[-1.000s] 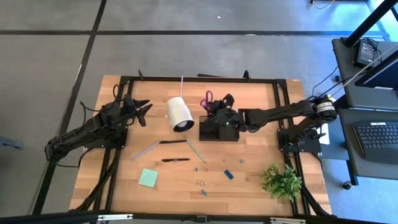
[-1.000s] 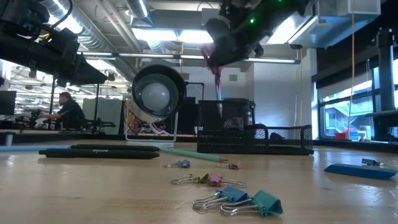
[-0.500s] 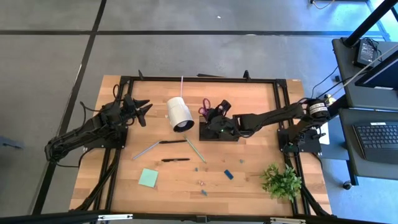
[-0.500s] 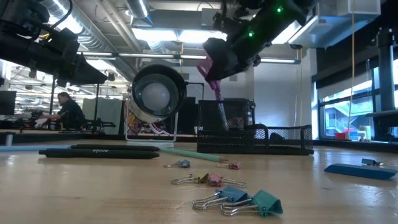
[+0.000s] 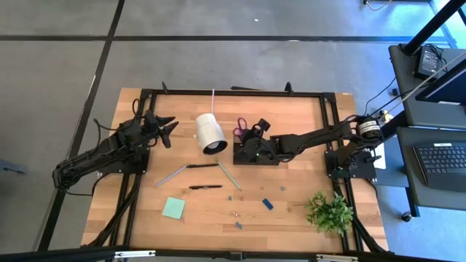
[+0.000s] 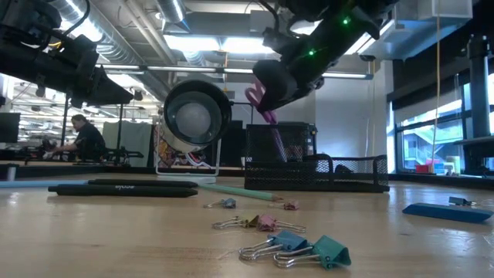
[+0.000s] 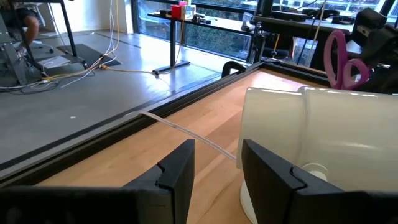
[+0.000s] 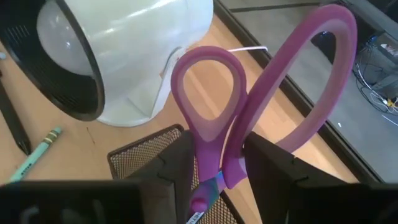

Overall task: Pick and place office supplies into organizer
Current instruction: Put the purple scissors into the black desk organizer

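high view: the right gripper [image 5: 253,140] sits over the organizer [image 5: 255,154] near the counter's [image 5: 291,211] middle, clenched on the scissors [image 5: 241,125], whose purple handles poke out toward the white lamp [image 5: 210,133]. over the last second that arm has lowered toward the organizer and tipped, so the scissors now lean instead of hanging upright. the left gripper [image 5: 162,129] waits unmoved at the left edge, fingers apart, holding nothing. pens [image 5: 205,187], a green pad [image 5: 173,208] and blue bits [image 5: 267,204] lie loose nearer the front.

low view: the scissors [image 6: 262,104] slant down with the blades inside the organizer's [image 6: 309,166] tall mesh cup. clips [image 6: 293,249] lie in front.

left wrist view: the lamp fills the right side of the frame just beyond the spread fingers [image 7: 177,171].

right wrist view: the handles [image 8: 249,118] are pinched between the fingers [image 8: 180,162], above the mesh cup [image 8: 149,155].

judged from this, the scissors are nearly placed; release looks like the next step.
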Available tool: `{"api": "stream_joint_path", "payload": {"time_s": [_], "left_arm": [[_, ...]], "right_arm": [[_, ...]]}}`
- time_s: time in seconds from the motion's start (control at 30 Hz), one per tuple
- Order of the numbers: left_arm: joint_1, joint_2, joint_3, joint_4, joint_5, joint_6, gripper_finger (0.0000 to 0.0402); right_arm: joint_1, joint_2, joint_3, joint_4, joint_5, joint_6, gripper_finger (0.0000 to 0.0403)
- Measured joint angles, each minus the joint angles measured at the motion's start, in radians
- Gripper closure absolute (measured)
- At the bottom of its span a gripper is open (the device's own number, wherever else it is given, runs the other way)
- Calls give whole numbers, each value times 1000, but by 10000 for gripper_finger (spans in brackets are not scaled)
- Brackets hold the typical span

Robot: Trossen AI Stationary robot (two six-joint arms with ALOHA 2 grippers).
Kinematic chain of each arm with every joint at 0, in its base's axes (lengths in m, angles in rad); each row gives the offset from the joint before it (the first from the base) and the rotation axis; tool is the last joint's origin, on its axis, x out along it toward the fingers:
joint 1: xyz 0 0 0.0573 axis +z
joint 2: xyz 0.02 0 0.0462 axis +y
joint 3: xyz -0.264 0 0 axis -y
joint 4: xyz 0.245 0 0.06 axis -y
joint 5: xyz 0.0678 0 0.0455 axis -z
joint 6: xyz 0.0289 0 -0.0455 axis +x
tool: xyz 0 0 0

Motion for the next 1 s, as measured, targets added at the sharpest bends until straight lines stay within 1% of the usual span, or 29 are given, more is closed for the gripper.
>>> {"api": "stream_joint_path", "payload": {"time_s": [0.1,0.3,0.63,0.83,1.0], "left_arm": [[0,0,0,0,0,0,274],[0,0,0,0,0,0,274],[0,0,0,0,0,-1,274],[0,0,0,0,0,-1,274],[0,0,0,0,0,-1,274]], "right_arm": [[0,0,0,2,-4,24,271],[0,0,0,1,-75,20,254],[0,0,0,-3,-83,25,219],[0,0,0,-2,-82,25,213],[10,-16,0,33,-82,17,213]]}}
